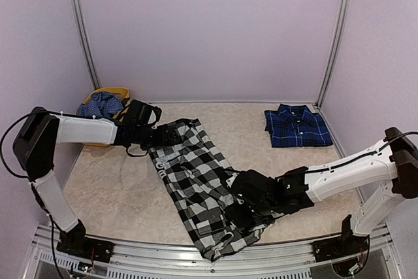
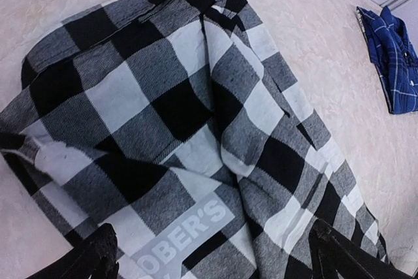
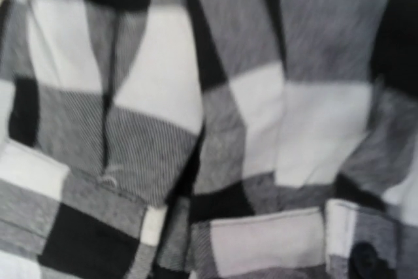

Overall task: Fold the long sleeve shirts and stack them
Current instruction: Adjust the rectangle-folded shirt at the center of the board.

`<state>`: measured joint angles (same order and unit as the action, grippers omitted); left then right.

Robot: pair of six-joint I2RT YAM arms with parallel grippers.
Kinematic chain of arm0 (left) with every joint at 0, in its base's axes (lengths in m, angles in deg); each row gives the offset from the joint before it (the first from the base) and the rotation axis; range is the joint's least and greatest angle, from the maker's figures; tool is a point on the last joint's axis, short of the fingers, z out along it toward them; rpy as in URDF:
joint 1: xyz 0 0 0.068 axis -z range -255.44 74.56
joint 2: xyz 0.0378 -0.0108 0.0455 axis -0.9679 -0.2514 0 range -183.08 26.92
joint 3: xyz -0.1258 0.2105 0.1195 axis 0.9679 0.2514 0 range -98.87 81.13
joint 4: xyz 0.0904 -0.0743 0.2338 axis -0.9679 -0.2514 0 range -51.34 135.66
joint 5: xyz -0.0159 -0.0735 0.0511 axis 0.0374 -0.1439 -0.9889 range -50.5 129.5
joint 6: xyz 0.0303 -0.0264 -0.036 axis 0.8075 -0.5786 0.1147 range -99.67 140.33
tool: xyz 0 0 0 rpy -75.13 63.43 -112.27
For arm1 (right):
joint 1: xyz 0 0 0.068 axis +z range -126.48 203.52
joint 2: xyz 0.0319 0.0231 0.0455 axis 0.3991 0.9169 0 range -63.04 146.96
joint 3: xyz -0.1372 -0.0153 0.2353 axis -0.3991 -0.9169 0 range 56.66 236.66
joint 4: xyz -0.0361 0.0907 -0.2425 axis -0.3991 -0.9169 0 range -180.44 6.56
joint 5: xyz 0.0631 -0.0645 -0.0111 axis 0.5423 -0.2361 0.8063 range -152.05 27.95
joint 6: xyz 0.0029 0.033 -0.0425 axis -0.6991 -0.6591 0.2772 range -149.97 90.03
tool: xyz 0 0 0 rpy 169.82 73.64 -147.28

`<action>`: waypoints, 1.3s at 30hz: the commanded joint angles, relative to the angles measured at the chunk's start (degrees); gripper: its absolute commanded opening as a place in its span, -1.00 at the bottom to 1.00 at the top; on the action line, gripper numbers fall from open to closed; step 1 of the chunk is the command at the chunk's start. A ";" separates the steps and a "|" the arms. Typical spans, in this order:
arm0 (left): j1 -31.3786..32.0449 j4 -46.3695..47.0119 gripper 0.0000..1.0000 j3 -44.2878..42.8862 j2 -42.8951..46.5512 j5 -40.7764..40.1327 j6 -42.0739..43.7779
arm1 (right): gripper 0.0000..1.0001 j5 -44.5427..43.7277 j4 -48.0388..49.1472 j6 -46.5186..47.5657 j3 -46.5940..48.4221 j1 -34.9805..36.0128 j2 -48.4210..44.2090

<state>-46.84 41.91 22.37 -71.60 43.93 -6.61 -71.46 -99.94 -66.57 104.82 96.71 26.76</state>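
The black-and-white check shirt lies partly folded in a long diagonal strip from the back left to the table's front edge. My left gripper hovers at its far end. In the left wrist view the fingers stand wide apart and open over the cloth, with the white lettering between them. My right gripper is pressed down onto the shirt's near end. Its wrist view shows only check cloth up close, with the fingers hidden. The navy blue plaid shirt lies folded at the back right.
A yellow basket holding blue checked cloth stands at the back left corner. Purple walls with metal posts close in the table. The navy shirt also shows at the right edge of the left wrist view.
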 commanded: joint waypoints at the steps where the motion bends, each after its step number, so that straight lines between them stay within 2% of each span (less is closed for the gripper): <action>1: 0.24 -0.84 0.93 -7.76 -6.79 1.99 1.57 | 0.03 -4.76 -0.30 1.54 1.24 0.03 -3.45; 8: 0.19 -2.82 0.92 -19.98 -19.10 4.39 1.88 | 0.03 -5.76 -0.43 -0.74 -0.99 0.02 -3.88; 21: 1.98 -4.34 0.93 -34.13 -34.63 13.43 1.53 | 0.02 -7.73 -1.17 -3.60 -3.19 0.00 -5.60; 24: 3.48 -4.11 0.93 -40.14 -38.84 15.31 1.15 | 0.02 -8.56 -1.61 -4.97 -3.57 0.02 -5.92; 32: 7.00 -7.29 0.93 -63.05 -51.54 20.40 0.67 | 0.04 -11.80 -4.20 -9.06 -5.65 -0.11 -10.06; 36: 7.13 -5.35 0.94 -63.37 -50.18 19.70 1.80 | 0.05 -12.37 -4.12 -9.15 -6.37 -0.50 -12.04; 39: 6.64 -0.26 0.95 -55.98 -43.49 18.25 3.01 | 0.06 -10.52 -1.83 -7.01 -7.28 -0.43 -12.15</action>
<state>-39.28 38.02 -39.66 -121.91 62.20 -5.06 -82.06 -103.24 -74.59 99.01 96.49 15.70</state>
